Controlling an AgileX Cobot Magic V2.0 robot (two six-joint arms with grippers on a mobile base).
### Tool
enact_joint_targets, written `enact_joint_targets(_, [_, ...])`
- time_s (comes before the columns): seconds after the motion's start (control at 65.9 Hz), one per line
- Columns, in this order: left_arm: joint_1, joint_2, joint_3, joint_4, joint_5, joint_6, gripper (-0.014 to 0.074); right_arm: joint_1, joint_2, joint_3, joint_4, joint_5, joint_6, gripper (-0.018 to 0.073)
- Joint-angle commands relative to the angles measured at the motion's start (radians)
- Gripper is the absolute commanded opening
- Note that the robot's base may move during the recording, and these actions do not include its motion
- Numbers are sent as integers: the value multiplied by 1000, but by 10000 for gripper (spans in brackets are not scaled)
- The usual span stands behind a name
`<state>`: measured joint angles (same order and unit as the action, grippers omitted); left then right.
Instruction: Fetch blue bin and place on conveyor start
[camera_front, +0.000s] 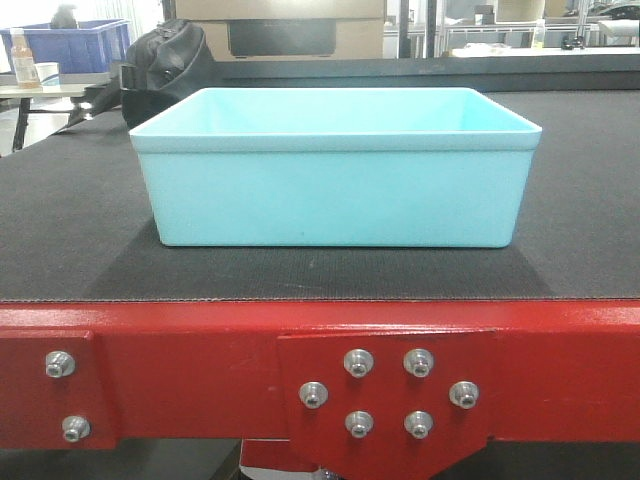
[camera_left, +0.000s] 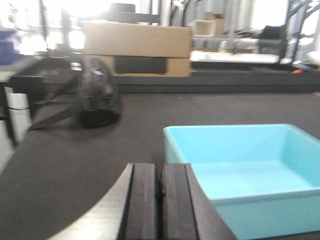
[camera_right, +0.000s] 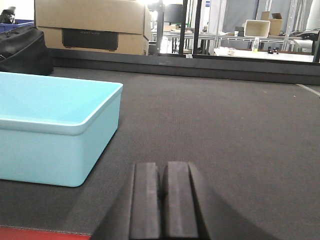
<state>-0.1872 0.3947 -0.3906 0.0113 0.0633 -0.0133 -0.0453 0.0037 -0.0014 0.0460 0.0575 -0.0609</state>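
The pale turquoise blue bin (camera_front: 335, 168) rests upright and empty on the dark textured belt of the conveyor start (camera_front: 60, 230), just behind the red bolted frame (camera_front: 200, 360). In the left wrist view the bin (camera_left: 250, 170) lies to the right of my left gripper (camera_left: 161, 172), which is shut with nothing between its pads. The right wrist view shows the bin (camera_right: 50, 130) at the left, apart from my right gripper (camera_right: 164, 172), also shut and empty above the belt (camera_right: 225, 130). Neither gripper touches the bin.
A black bag (camera_front: 160, 65) lies on the belt behind the bin at the left. A cardboard box (camera_right: 92, 25) stands beyond the belt's far edge. Dark blue crates (camera_front: 70, 45) and a bottle (camera_front: 22, 60) sit on a table at far left.
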Motion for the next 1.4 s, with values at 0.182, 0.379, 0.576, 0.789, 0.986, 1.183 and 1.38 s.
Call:
enact_joint_targets(0.182, [162,-216,227,-54,-24,82,-111,-1,-4,1,4,-15,-1,-166])
enact_joint_targets(0.379, [165,-368,352,-54,-29,80,-111,-1,-4,1,4,-15,-1,-166])
enact_joint_targets(0.576, [165,-395,391,-41,-10,51,-111,-1,-4,1,4,-15,-1,-166])
enact_joint_targets(0.789, [165,-395,391,-41,-6,51,-111,-1,-4,1,4,-15,-1,-166])
enact_joint_targets(0.986, [165,-395,391,-41,-6,51,-111,-1,-4,1,4,-15,-1,-166])
enact_joint_targets(1.183, [165,-395,391,-41,-6,51,-111,-1,-4,1,4,-15,-1,-166])
enact_joint_targets(1.38, [165,-395,391,-41,-6,51,-111,-1,-4,1,4,-15,-1,-166])
